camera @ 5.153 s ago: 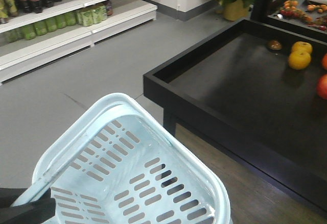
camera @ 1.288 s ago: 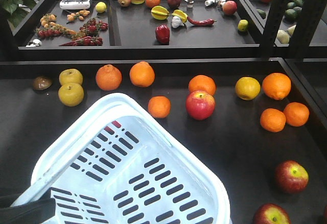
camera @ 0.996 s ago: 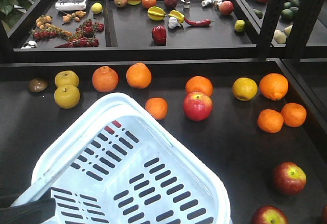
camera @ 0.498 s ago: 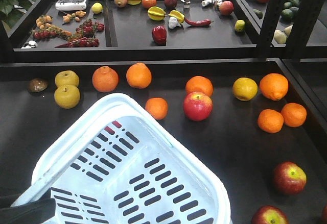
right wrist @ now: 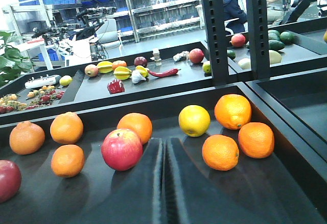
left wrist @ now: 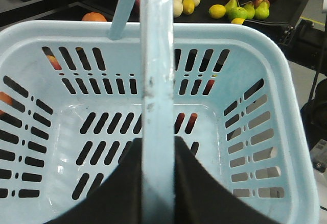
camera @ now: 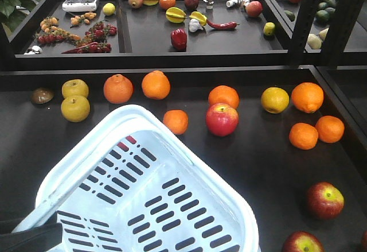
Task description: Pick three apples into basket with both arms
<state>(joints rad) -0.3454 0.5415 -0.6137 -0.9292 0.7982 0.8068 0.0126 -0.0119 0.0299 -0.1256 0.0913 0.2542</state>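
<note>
Left gripper [left wrist: 157,157]: clamped on the handle [left wrist: 156,55] of the basket [camera: 74,166], one black finger on either side of the bar.

Basket: pale blue, slotted, holding no fruit. It sits over the near left part of the black display table [camera: 258,166], one corner pointing at the far edge. A patch of red shows through its far slots, too little to name.

Far left corner of the table: one brown fruit [camera: 42,95], with two yellow fruits [camera: 75,107] just beside it.

Far edge, left of centre: two large oranges [camera: 118,88] side by side. A small orange [camera: 175,121] lies nearer, just off the basket's far corner.

Centre: middle apple [camera: 222,119], red, stem end up, just in front of the back orange [camera: 224,96].

Right gripper [right wrist: 164,147]: jaws together save for a thin slit, nothing between them. It is low over the table, with the middle apple ahead and to its left.

Far right: one lemon-coloured citrus [camera: 275,99], then three right oranges [camera: 307,97] near the right edge.

Near right corner: right apple [camera: 325,199], red with a yellow patch. The corner apple [camera: 302,243] lies near it, cut off at the bottom of the front view.
</note>
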